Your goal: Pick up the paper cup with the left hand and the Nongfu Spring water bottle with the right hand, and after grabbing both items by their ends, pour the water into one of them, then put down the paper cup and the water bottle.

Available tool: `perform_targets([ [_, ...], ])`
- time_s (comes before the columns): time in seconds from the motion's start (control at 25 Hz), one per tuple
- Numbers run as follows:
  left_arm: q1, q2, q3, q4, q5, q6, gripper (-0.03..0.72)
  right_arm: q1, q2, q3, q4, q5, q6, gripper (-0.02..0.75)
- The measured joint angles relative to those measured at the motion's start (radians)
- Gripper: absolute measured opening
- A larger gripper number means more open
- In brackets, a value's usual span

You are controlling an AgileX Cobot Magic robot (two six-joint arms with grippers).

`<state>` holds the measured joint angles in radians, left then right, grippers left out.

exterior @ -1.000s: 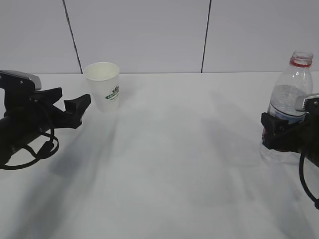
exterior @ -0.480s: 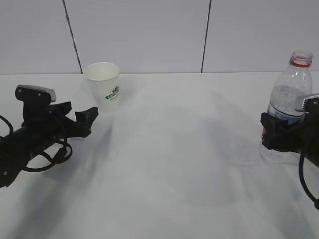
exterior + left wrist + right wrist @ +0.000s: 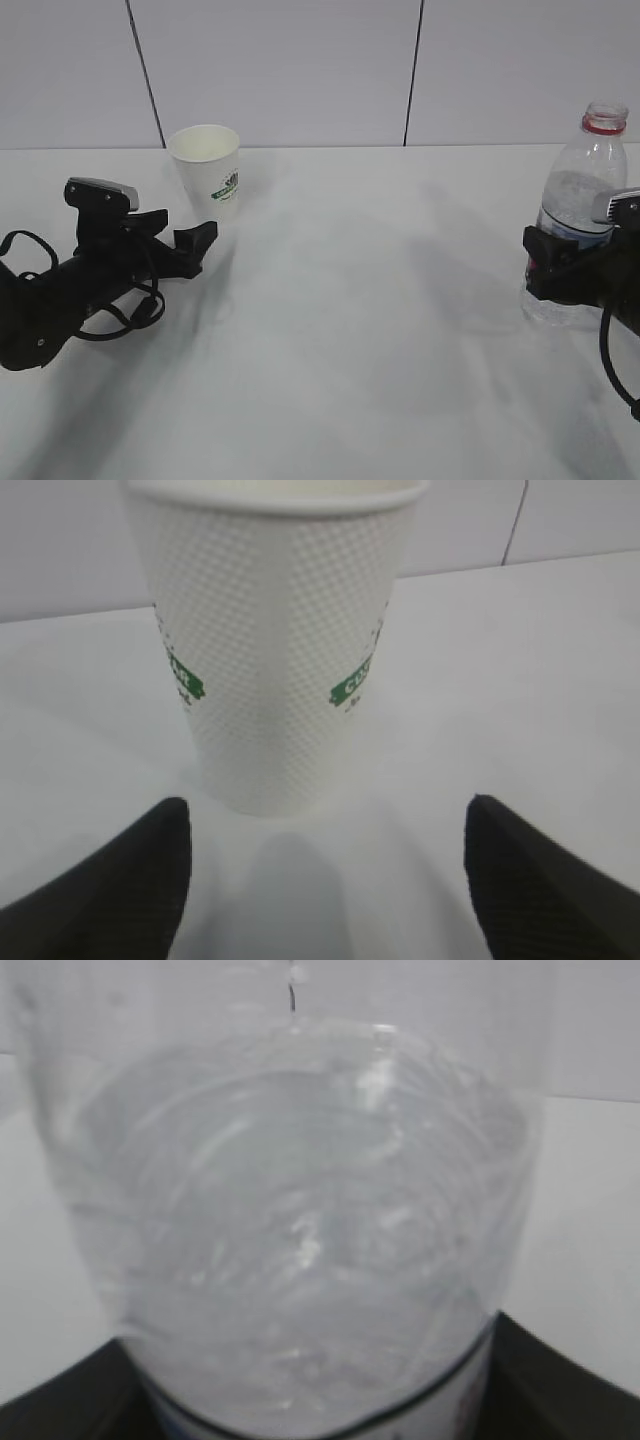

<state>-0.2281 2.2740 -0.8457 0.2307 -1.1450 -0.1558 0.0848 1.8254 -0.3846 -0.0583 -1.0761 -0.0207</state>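
While the paper cup (image 3: 206,168) stands upright near the back left of the white table (image 3: 340,330), close to the wall, it sits just ahead of the left gripper (image 3: 185,245), whose two black fingers are spread wide and hold nothing. In the left wrist view the cup (image 3: 272,640) fills the upper middle, its dimpled white wall and green print facing the camera, and the two fingertips (image 3: 110,890) show low in the corners on either side of its base, short of it and apart from it; the cup's base lies ahead of the tips rather than between them. In the exterior view the left arm lies low over the table, angled up toward the cup from the lower left.

Far across the table, at the right edge, the Nongfu Spring water bottle (image 3: 590,170) stands upright with its red neck ring at the top and no cap on. The right gripper (image 3: 556,268) is closed around its lower body, the black jaws wrapping the bottle at about label height. In the right wrist view the clear ribbed wall of the bottle (image 3: 290,1230) fills nearly the whole picture, with the black jaws showing at both lower corners against its sides. The water (image 3: 572,205) can be seen through the plastic, partly filling the bottle.
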Motion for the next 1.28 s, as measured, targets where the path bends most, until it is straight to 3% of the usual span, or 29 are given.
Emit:
perform_targets([
  [0.52,0.0,0.018,-0.113,0.002,0.0,-0.019,0.636,0.0,0.0,0.0,0.0,0.0,0.0,0.475],
  [1.28,0.0,0.081,-0.183,0.007,0.031,-0.023,0.633,0.0,0.0,0.0,0.0,0.0,-0.002,0.475],
])
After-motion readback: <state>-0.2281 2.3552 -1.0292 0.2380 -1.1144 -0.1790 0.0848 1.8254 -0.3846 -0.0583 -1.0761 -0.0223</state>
